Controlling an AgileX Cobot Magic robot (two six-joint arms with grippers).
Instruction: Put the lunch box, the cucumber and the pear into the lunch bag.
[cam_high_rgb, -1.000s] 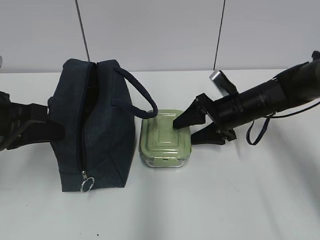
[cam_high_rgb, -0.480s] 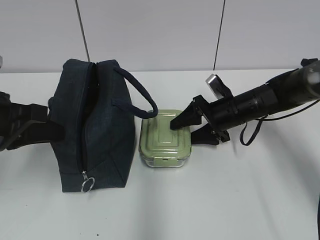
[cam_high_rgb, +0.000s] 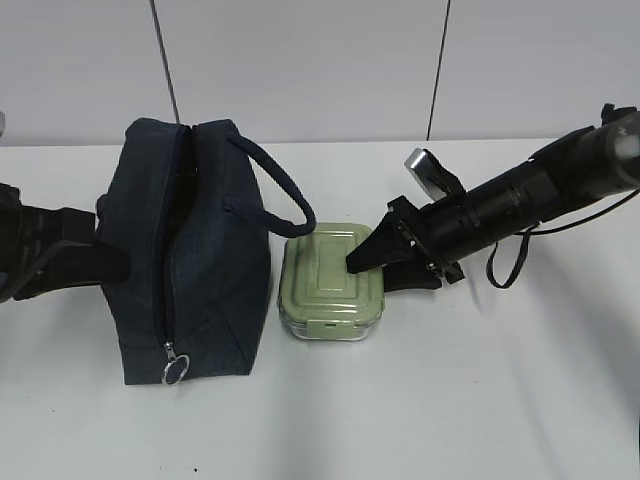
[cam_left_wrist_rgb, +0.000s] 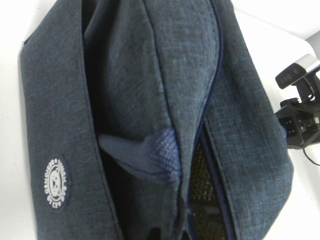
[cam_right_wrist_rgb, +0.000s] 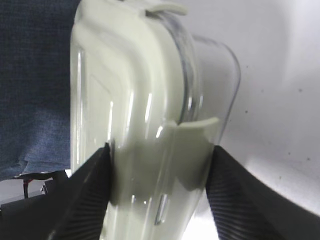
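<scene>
Right claw closing on lunch box, bag just beyond.

Right gripper (cam_high_rgb: 378, 264) closing across near edge of lunch box (cam_high_rgb: 331, 282); in wrist view, ribbed fingers (cam_right_wrist_rgb: 92, 185) at lid top on one side and glass underside on the other, with side clip between them. Box flat on white table (cam_high_rgb: 480, 400). Lunch bag (cam_high_rgb: 185, 250) directly past the box from the claw, touching or nearly so, zipper open along top, loop handle (cam_high_rgb: 275, 190) draped toward box. Left gripper (cam_high_rgb: 60, 262) against far side of bag; closed. Cucumber and pear not visible.
</scene>
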